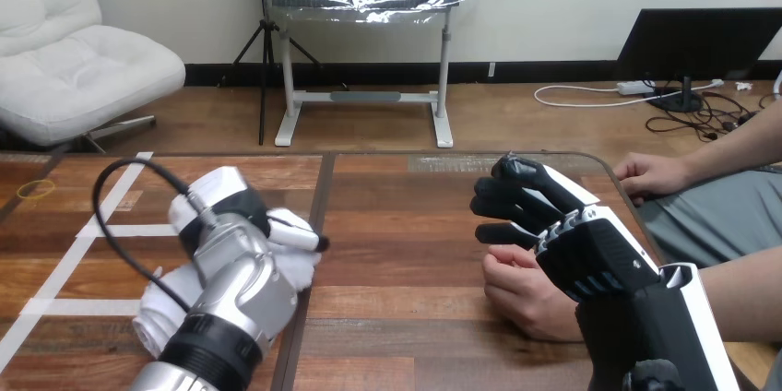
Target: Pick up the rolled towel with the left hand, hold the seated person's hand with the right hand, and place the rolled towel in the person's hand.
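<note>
Rolled towel (161,308) down on surface (406,225), my left hand (231,205) on top, fingers curled round it. Well right of towel: my right hand (553,225), fingers relaxed, gripping nothing, over person's hand (521,294). Contact there, can't tell.

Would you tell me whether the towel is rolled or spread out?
Rolled: the towel lies bundled on the table under the left hand.
</note>
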